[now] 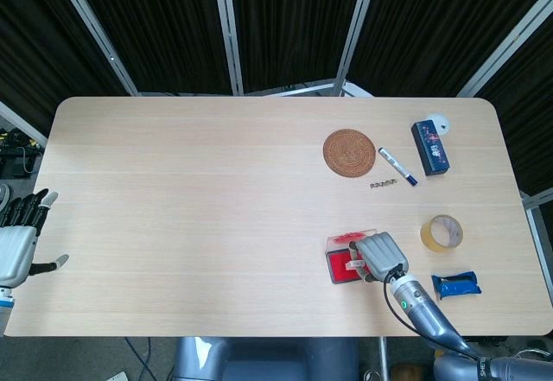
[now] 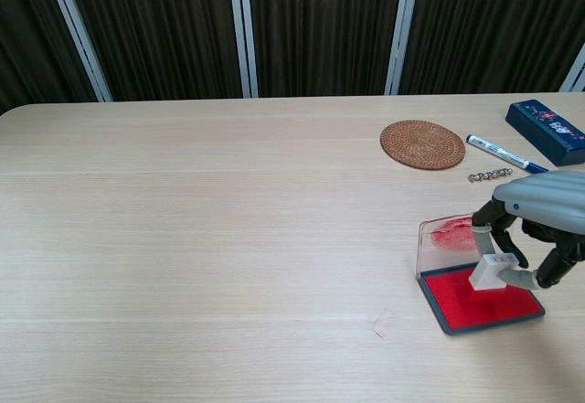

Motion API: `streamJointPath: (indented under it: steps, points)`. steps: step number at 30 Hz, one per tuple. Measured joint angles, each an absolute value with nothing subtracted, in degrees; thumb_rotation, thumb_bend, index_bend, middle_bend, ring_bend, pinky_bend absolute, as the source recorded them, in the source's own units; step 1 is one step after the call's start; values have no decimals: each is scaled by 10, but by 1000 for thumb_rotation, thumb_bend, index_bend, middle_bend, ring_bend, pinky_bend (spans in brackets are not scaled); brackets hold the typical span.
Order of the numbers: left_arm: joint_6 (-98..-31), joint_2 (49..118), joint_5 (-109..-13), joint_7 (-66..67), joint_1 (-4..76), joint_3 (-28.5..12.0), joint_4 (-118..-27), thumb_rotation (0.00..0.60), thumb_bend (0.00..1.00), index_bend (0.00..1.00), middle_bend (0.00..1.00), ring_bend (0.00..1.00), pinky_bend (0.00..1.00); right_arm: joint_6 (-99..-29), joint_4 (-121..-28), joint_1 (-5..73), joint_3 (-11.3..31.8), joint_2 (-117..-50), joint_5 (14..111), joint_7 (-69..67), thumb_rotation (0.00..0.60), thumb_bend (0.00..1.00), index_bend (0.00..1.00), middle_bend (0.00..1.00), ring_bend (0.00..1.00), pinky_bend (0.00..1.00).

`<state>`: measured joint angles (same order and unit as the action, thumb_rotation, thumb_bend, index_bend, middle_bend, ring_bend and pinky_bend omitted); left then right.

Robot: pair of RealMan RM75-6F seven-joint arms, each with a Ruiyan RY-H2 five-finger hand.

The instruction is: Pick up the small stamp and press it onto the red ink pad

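Right robot hand (image 2: pixel 539 229) pinches the small stamp (image 2: pixel 490 272), which hovers just above the red ink pad (image 2: pixel 482 301); pickup complete, pressing evidently still to come. Left robot hand (image 1: pixel 17 243), far from the pad, hangs open-fingered, empty.

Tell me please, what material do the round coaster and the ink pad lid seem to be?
The round coaster looks like woven rattan or straw: brown, matte, with ringed texture. The ink pad lid appears to be clear glossy plastic: the table shows through it, red smears on it.
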<state>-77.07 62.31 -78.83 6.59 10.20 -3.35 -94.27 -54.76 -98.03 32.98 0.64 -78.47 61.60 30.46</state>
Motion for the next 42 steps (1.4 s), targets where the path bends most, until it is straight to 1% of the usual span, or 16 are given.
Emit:
streamJointPath:
  steps: [20,42]
  points:
    - [-766,626,-782,70,104,-34,-940,600,0,0,0,0,0,-545,-953,338,4,-811,605,301,600,575,582,637,938,1000]
    - [-766,625,-781,68,104,-35,-940,600,0,0,0,0,0,-548,-920,335,-9,-833,617,304,600,580,588,642,938,1000]
